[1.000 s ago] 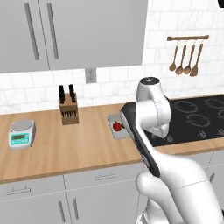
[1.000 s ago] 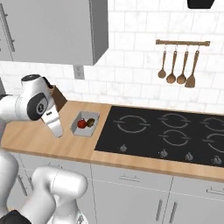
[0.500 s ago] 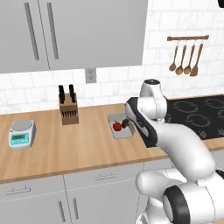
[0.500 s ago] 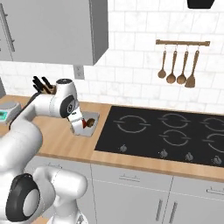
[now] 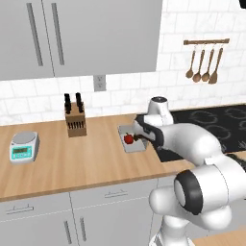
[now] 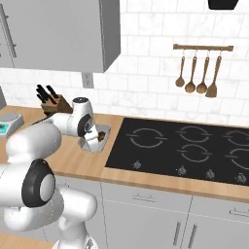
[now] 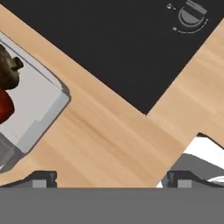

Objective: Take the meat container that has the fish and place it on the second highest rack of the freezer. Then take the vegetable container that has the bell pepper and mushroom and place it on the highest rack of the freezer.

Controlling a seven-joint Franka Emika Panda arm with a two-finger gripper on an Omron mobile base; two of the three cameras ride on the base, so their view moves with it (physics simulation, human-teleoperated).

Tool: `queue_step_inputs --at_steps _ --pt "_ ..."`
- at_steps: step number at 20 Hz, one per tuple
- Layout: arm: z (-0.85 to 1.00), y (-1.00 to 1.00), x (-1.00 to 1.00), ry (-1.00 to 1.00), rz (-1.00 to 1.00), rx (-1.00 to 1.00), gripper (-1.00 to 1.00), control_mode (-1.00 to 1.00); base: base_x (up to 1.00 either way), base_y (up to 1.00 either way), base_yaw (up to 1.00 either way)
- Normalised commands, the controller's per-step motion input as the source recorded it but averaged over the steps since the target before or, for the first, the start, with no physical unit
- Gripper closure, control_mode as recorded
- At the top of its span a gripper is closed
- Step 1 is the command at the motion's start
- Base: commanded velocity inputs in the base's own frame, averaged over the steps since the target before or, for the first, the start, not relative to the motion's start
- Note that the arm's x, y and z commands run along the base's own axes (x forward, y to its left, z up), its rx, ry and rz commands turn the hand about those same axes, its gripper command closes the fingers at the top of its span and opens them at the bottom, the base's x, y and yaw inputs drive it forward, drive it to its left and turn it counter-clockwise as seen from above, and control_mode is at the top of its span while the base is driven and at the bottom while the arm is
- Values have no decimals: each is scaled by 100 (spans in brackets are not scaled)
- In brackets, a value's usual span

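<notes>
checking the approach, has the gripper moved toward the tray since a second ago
Yes. The gripper has swung down from in front of the hob to the tray, jaws open.

Readable text: you are finding none anywhere in these pictures
Scale [image 5: 22,147]: you are looking at a teal display panel; any figures on it are too small to read
Cooktop knob [image 7: 192,16]: you are seeing thin white marks around it; no number or word is coming through
</notes>
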Motion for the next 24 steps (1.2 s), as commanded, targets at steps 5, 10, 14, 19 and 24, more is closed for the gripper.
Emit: queue_step_inputs --at_steps 5,10,14,19,24 --pt "-38 19 76 4 0 0 -100 -100 0 0 0" --pt "-15 18 75 8 0 0 -100 -100 0 0 0" --pt "-19 9 50 8 0 0 -100 -100 0 0 0" --pt "-44 0 10 12 -3 0 -100 -100 0 0 0" --pt "-43 0 -18 3 -8 0 -100 -100 0 0 0"
